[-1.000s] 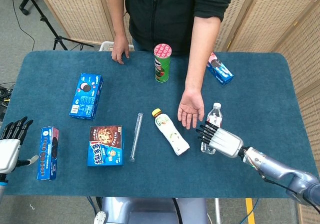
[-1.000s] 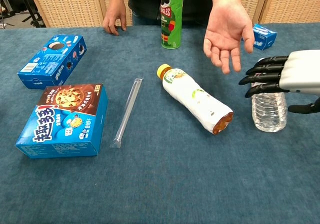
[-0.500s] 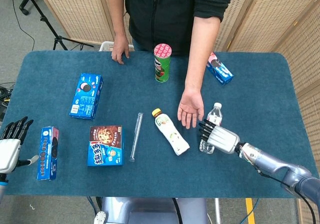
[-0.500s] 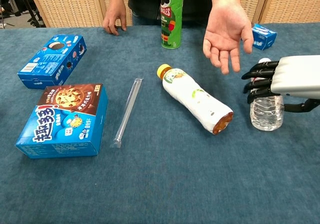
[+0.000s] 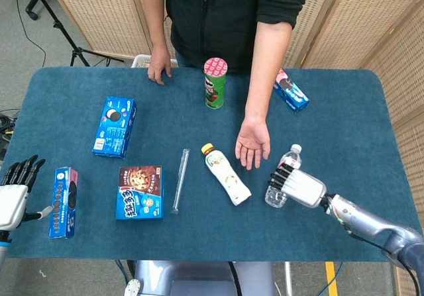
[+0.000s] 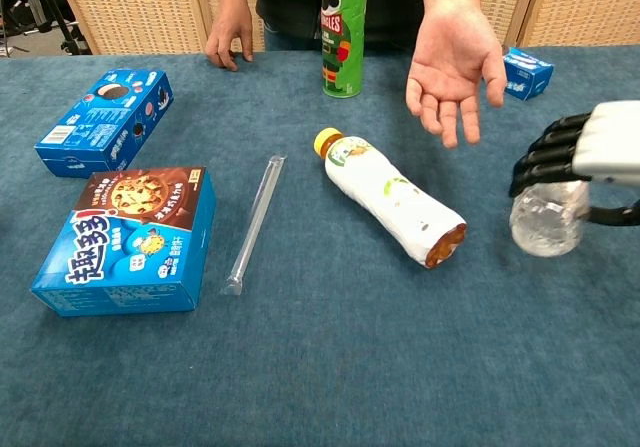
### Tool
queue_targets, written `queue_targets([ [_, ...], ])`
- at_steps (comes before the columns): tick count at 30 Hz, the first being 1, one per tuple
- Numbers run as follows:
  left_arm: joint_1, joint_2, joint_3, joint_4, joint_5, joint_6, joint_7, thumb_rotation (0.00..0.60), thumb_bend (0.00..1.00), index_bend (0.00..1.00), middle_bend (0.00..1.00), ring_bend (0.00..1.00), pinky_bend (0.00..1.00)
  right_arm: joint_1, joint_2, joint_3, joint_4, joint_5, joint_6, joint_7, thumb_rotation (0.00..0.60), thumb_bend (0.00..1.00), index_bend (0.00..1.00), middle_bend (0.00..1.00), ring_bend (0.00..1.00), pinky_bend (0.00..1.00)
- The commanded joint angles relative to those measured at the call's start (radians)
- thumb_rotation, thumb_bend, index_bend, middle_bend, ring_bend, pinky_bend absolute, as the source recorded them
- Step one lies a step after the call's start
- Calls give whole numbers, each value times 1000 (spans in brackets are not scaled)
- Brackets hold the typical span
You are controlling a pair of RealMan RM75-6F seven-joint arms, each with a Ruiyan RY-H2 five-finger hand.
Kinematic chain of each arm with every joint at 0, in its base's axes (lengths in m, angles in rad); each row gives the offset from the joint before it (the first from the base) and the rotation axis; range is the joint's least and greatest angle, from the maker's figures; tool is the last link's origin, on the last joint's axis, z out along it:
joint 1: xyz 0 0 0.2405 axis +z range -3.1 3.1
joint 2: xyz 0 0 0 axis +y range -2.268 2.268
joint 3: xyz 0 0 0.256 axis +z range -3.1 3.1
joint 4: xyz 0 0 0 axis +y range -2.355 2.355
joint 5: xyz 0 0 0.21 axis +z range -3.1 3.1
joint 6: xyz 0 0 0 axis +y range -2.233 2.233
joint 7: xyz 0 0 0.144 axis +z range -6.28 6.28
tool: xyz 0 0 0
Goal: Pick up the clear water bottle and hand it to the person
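Note:
The clear water bottle (image 5: 283,177) is tilted, its cap toward the far right and its base (image 6: 548,219) swung toward me. My right hand (image 5: 301,187) grips the bottle around its middle, dark fingers (image 6: 548,157) curled over it. The person's open palm (image 5: 253,144) waits face up just left of the bottle, also seen in the chest view as a palm (image 6: 455,67) above the table. My left hand (image 5: 13,197) rests at the table's left edge, fingers spread and holding nothing; the chest view does not show it.
A juice bottle (image 5: 226,175) lies left of the water bottle. A green Pringles can (image 5: 214,83) stands at the back. A clear tube (image 5: 179,180), a cookie box (image 5: 140,192), and Oreo boxes (image 5: 114,126) (image 5: 64,201) (image 5: 290,91) are spread around.
My right hand closed on the water bottle and tipped it from lying flat to slanted, shifting slightly right. The person's palm and my left hand stayed put.

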Motion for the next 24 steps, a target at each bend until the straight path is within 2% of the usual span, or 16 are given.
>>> queue_targets([
  [1,2,2,2,-2,6,5,-4,600,0,0,0,0,5,-46,58,4,-56,25,69,-26,600,878,648,597,446,448],
  [8,7,13,7,-8,22,22,-25,600,0,0,0,0,5,-122,175,38,-204,83,184,-93,600,878,648,603,456,448],
  [14,5,34,4,-33,34,31,-34,600,0,0,0,0,5,-173,282,72,-424,151,210,-165,600,905,655,627,483,464],
  [16,4,40,-3,-52,44,48,-29,600,0,0,0,0,5,-186,319,89,-531,187,202,-195,600,940,661,633,489,469],
  [20,7,62,-7,-109,62,74,-12,600,0,0,0,0,5,-187,423,137,-866,306,119,-337,600,993,667,639,496,475],
  [24,9,82,-8,-135,61,78,-19,600,0,0,0,0,5,-158,455,196,-1046,412,36,-491,600,1000,667,640,496,476],
])
